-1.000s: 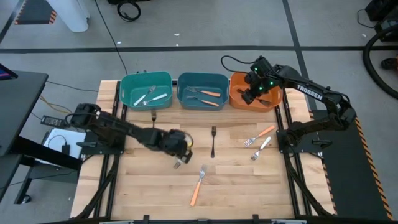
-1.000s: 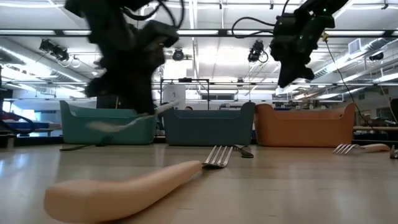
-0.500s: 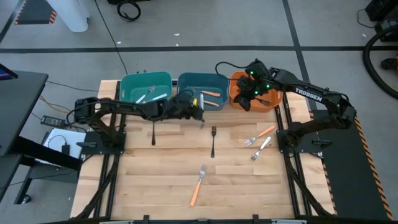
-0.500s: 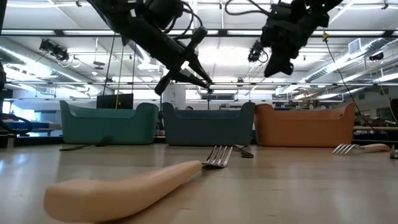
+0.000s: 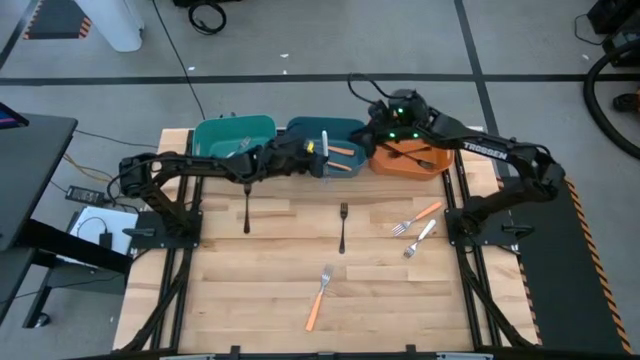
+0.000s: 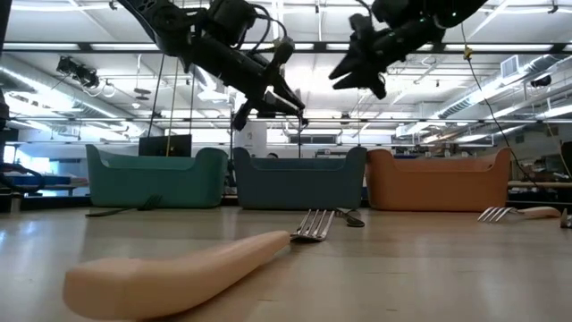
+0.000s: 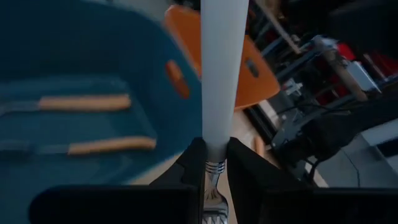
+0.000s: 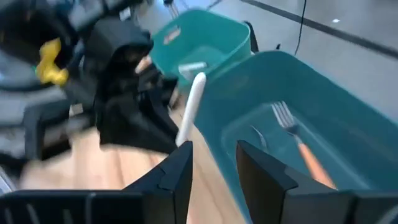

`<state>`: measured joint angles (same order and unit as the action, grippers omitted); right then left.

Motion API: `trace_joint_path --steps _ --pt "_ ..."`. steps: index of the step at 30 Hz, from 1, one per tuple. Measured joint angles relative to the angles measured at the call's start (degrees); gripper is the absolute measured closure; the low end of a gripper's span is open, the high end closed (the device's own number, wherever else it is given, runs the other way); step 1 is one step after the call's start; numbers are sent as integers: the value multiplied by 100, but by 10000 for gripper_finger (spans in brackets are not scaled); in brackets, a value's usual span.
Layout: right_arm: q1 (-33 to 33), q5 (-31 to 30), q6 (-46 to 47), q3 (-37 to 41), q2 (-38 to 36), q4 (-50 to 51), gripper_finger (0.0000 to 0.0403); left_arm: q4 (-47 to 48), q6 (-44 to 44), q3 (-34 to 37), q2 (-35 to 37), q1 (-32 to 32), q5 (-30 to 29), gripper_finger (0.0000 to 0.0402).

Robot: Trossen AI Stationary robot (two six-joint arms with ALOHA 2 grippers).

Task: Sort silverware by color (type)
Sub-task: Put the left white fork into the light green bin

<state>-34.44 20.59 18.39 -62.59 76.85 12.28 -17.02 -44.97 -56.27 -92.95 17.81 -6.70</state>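
**A:** Where is the left gripper (image 5: pixel 316 160)?

**B:** Up in the air at the tabletop's (image 5: pixel 260 290) far edge, over the near rim of the blue bin (image 5: pixel 352 128) — the middle of the three bins. Its fingers (image 7: pixel 194 163) are pinched tight on a white-handled fork (image 7: pixel 219 74), gripping it at the neck where the handle meets the metal.

**A:** And the right gripper (image 5: pixel 376 128)?

**B:** Also raised, between the blue bin and the orange bin (image 5: pixel 438 167) at the far right. Its fingers (image 8: pixel 176 169) are spread apart with nothing between them; in its wrist view it faces the left gripper and the white handle.

**A:** What is in the bins?

**B:** The teal bin (image 5: pixel 207 130) on the far left holds a white fork (image 5: pixel 240 146). The blue bin holds orange-handled forks (image 7: pixel 84 102). The orange bin has a dark fork (image 5: pixel 418 154) in it.

**A:** What lies loose on the wood?

**B:** A black fork (image 5: pixel 246 212) near the teal bin, another black fork (image 5: pixel 342 226) towards the middle, an orange-handled fork (image 5: pixel 419 216) and a white-handled fork (image 5: pixel 419 238) side by side near the right edge — and one more orange-handled fork (image 5: pixel 319 298) towards the near edge.
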Motion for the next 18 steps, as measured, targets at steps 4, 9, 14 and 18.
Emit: trace_joint_path --steps 4,9,14,18 --pt "154 35 765 0 367 -792 270 -170 285 -4 4 144 182 350" --pt "407 -67 892 0 667 -1453 270 -167 578 -4 4 178 317 350" --pt "588 -560 912 0 916 -1519 271 -164 826 -4 4 169 516 350" --pt "674 -745 911 0 1040 -1554 272 -164 1013 -4 4 178 613 350"
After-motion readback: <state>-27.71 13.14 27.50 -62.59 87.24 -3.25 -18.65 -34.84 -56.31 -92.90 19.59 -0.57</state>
